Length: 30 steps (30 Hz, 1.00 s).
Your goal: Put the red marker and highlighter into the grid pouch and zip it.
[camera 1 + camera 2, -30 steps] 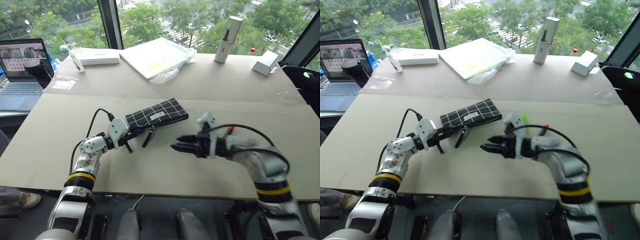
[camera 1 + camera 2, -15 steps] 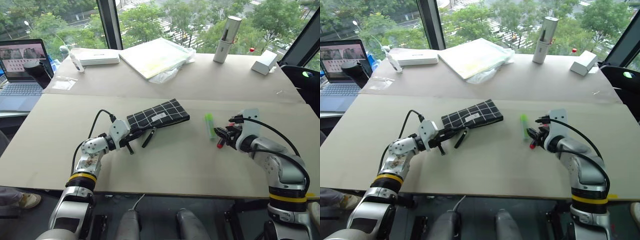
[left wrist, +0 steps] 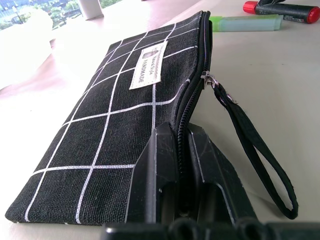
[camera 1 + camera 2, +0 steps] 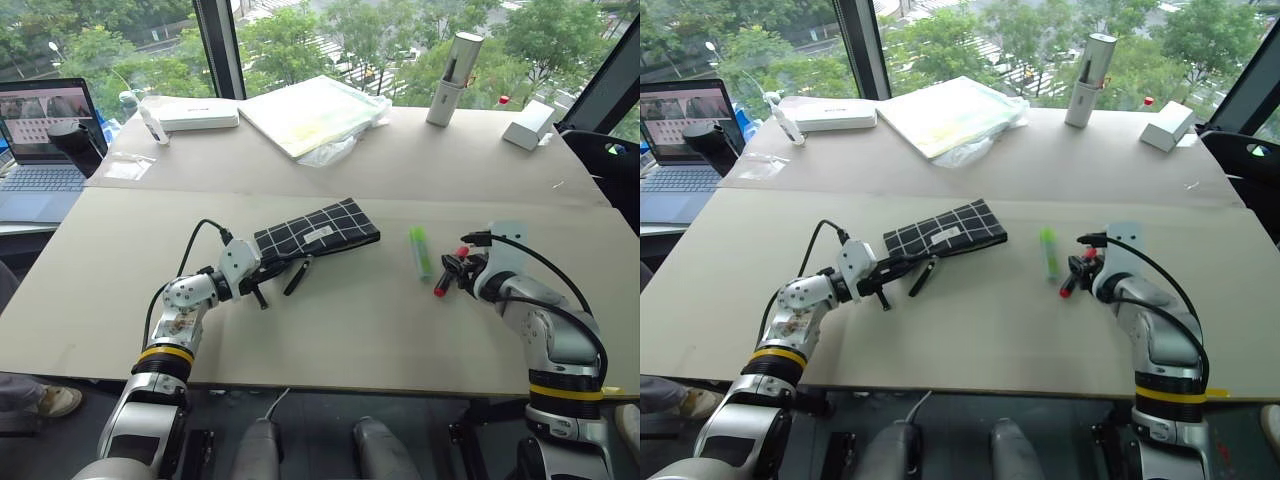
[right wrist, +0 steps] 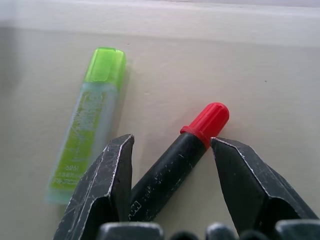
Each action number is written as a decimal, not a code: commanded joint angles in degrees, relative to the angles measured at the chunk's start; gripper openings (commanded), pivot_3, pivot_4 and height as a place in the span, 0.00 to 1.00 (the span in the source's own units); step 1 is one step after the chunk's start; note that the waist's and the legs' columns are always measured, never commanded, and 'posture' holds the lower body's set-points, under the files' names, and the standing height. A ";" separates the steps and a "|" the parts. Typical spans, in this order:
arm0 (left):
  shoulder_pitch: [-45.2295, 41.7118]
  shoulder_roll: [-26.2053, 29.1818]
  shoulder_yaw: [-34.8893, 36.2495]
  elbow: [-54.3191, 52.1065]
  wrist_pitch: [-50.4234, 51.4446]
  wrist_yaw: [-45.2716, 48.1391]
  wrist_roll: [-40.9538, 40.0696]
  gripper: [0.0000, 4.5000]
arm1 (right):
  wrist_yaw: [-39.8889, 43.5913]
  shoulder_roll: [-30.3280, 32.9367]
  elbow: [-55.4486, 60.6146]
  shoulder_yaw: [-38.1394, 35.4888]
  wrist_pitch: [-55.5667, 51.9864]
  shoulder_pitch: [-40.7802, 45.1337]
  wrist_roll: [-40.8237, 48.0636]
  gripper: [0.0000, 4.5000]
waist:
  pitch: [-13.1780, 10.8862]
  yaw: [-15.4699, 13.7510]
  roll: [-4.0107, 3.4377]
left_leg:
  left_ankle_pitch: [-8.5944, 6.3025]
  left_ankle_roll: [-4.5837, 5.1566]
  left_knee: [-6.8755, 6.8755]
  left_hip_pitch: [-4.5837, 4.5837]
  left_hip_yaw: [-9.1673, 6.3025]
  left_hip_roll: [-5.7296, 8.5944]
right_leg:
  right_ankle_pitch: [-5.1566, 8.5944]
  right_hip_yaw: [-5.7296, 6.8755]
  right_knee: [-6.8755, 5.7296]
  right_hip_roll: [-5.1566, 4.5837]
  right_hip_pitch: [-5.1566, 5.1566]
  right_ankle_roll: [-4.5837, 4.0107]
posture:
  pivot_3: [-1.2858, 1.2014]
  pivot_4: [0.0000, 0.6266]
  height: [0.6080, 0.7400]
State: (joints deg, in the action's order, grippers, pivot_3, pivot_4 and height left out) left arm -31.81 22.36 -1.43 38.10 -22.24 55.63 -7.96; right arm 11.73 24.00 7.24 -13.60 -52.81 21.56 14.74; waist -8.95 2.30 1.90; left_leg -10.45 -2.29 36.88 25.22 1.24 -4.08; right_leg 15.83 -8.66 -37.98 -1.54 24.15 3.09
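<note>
Straddling the marker [image 5: 182,162], the right gripper [image 5: 172,170] has its 2 fingers spread, 1 on each side, the pen's long axis running between them, cap outward. The highlighter [image 4: 419,251] lies just beside. The left gripper [image 3: 180,165] pinches the pouch [image 4: 318,230] edge.

red marker [image 5: 175,167]: rear of the black body runs down between the right gripper [image 5: 170,150] fingers and out of sight.
grid pouch [image 3: 115,120]: near corner hidden behind the left gripper [image 3: 181,165] fingers; label print too small to read.
highlighter [image 3: 245,22]: cap end hidden behind the pouch's edge.
laptop [image 4: 40,130]: cut off at the picture's left edge.
</note>
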 commanded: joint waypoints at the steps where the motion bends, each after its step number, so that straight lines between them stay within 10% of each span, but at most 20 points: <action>1: -0.33 0.20 0.31 -1.61 0.18 -0.48 -0.38 0.00 | -1.50 -1.16 0.42 -0.94 0.99 -1.44 -0.41 0.61 | 0.00 0.02 0.00 | 0.00 0.00 0.00 0.00 0.00 0.00 | 0.00 0.00 0.00 0.00 0.00 0.00 | 0.52 0.24 0.97; 11: -0.53 0.22 0.41 -1.62 0.28 -0.79 -0.46 0.00 | -4.40 -5.63 0.19 -0.18 1.27 -5.62 -1.14 0.61 | 0.06 -0.14 0.07 | 0.00 0.00 0.01 -0.01 -0.11 0.00 | 0.00 0.09 0.00 0.00 -0.10 0.00 | 0.52 0.24 0.97; 19: -0.93 0.53 0.47 -1.73 0.53 -0.41 -0.61 0.00 | -4.54 -4.63 -0.27 -1.41 3.44 -6.26 -1.53 0.13 | 0.25 -0.17 0.34 | 0.00 0.00 0.01 -0.02 -0.17 0.00 | 0.00 0.14 0.01 0.01 -0.12 0.00 | 0.52 0.24 0.97; 30: -0.96 2.62 0.81 -6.52 7.49 5.03 -3.92 0.00 | 12.01 7.15 3.49 7.10 28.66 -2.82 -6.36 0.13 | 0.18 0.18 0.23 | 0.01 0.00 0.00 0.00 -0.17 0.03 | 0.00 0.11 0.00 0.01 -0.05 0.00 | 0.52 0.24 0.97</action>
State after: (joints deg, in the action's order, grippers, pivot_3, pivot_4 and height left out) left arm -31.85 23.89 -1.30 34.59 -15.95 59.12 -9.66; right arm 18.60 27.91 6.87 -7.36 -33.45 17.02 10.24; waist -8.77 2.48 2.13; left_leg -10.44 -2.29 36.87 25.23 1.07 -4.04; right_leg 15.83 -8.56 -37.97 -1.53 24.11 3.10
